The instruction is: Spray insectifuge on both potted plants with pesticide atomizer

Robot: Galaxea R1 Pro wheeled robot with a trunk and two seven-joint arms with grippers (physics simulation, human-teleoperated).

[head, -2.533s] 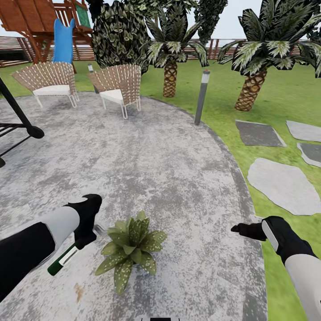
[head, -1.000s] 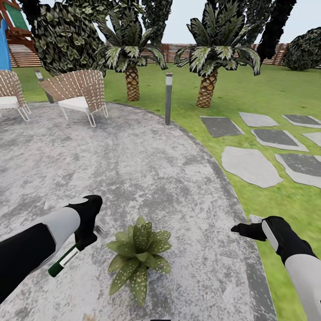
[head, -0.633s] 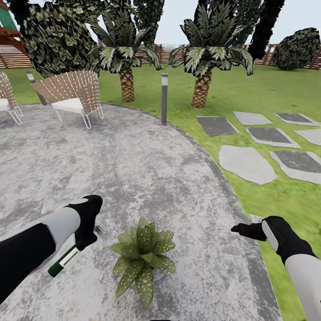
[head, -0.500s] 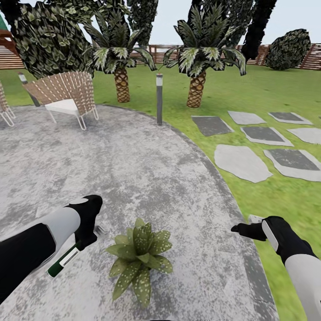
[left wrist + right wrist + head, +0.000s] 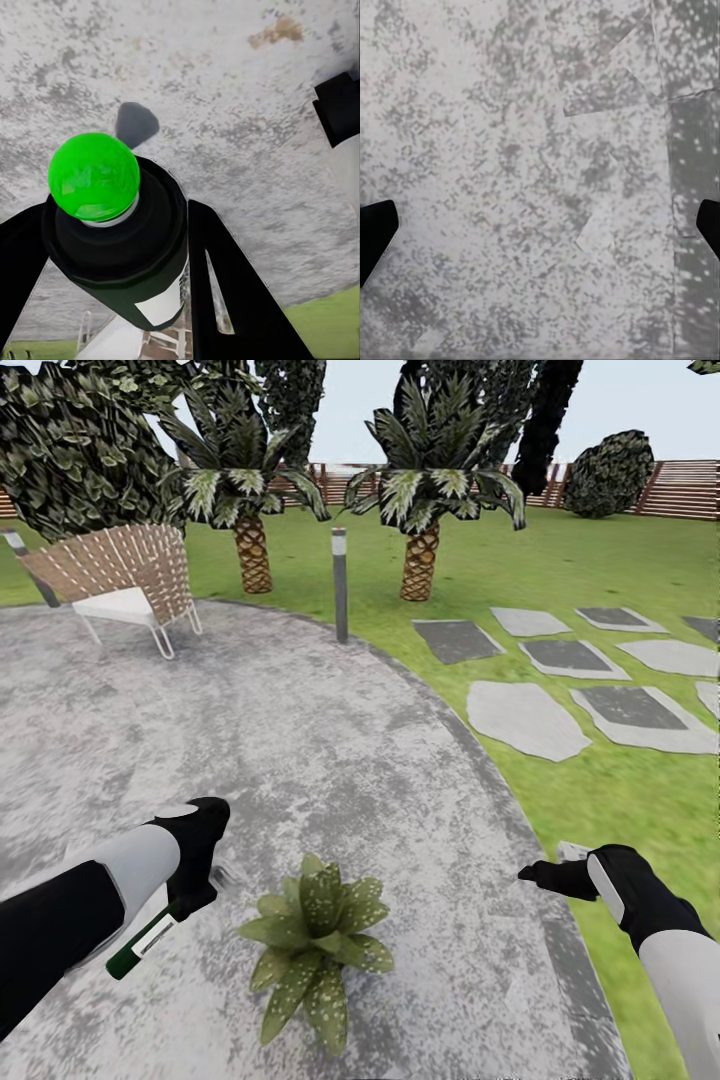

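The pesticide atomizer point(image 5: 145, 942) is clamped in the left tool point(image 5: 190, 890), slanting down and back toward the robot; in the left wrist view the bottle point(image 5: 124, 247) sits between the two dark fingers point(image 5: 225, 285), and its top shows bright green. Just beside that tool, on its inner side, one potted plant point(image 5: 315, 945) sits on the grey patio point(image 5: 300, 740); its pot is hidden under the leaves. The right tool point(image 5: 540, 875) hangs well apart on the plant's far side, near the patio's edge, its fingers spread wide and holding nothing. Count: one atomizer, one potted plant in sight of the two needed, two tools. The risk I see is that the nozzle does not face the rosette, so spray could land on paving and leave the leaves only partly covered. The slanted bottle could also slip in the grip when tilted. Beyond stand one wicker chair point(image 5: 125, 585), two lamp posts point(image 5: 340, 585) and two palms point(image 5: 420, 500).
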